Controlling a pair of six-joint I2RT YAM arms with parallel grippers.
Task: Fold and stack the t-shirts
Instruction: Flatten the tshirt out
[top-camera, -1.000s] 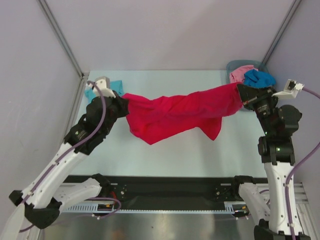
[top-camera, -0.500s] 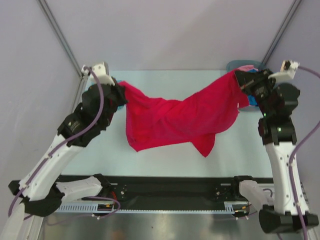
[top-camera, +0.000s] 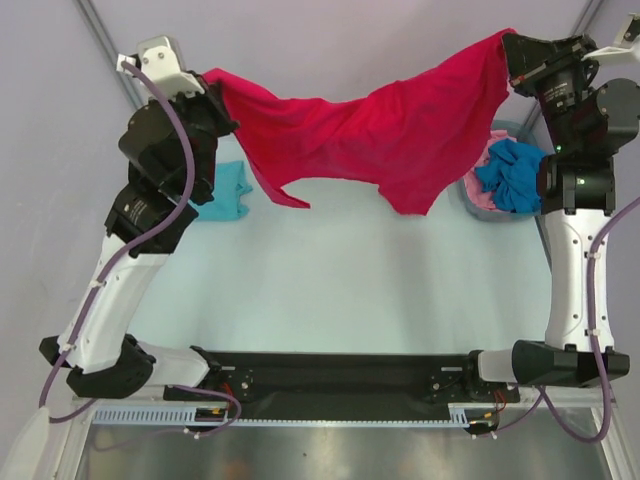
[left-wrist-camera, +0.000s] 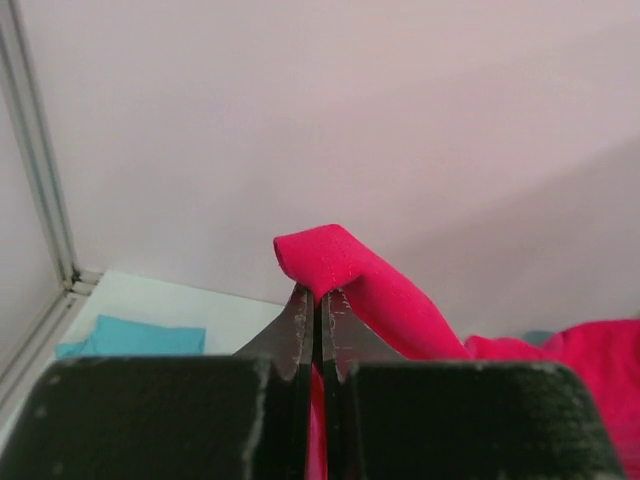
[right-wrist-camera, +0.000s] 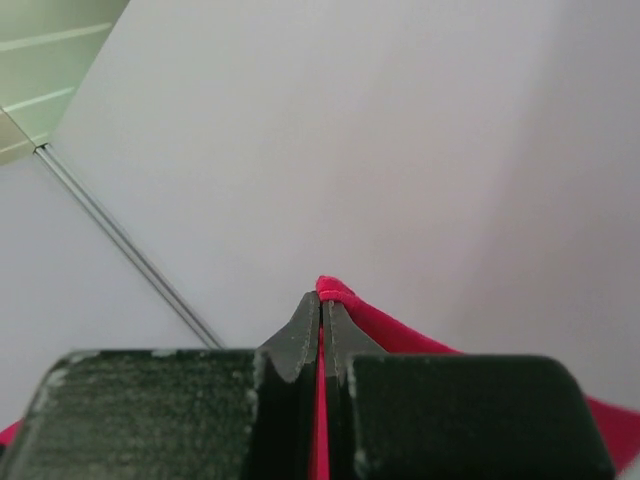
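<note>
The bright red t-shirt (top-camera: 390, 135) hangs in the air, stretched between both grippers high above the table. My left gripper (top-camera: 208, 82) is shut on its left corner; the cloth (left-wrist-camera: 330, 255) sticks out past the tips (left-wrist-camera: 320, 295). My right gripper (top-camera: 508, 45) is shut on its right corner; a red hem (right-wrist-camera: 335, 290) shows at the tips (right-wrist-camera: 321, 300). A folded light teal t-shirt (top-camera: 222, 190) lies flat at the table's left, also seen in the left wrist view (left-wrist-camera: 130, 337). A deeper blue t-shirt (top-camera: 512, 175) and a pink one (top-camera: 481, 197) lie crumpled in the grey bin.
The grey plastic bin (top-camera: 500, 128) stands at the far right of the pale table (top-camera: 350, 280). Metal frame posts (top-camera: 108, 55) run up the left and right walls.
Both arms have lifted the red t-shirt still higher in the air, spreading it wider. The teal shirt and the bin's shirts are now uncovered.
</note>
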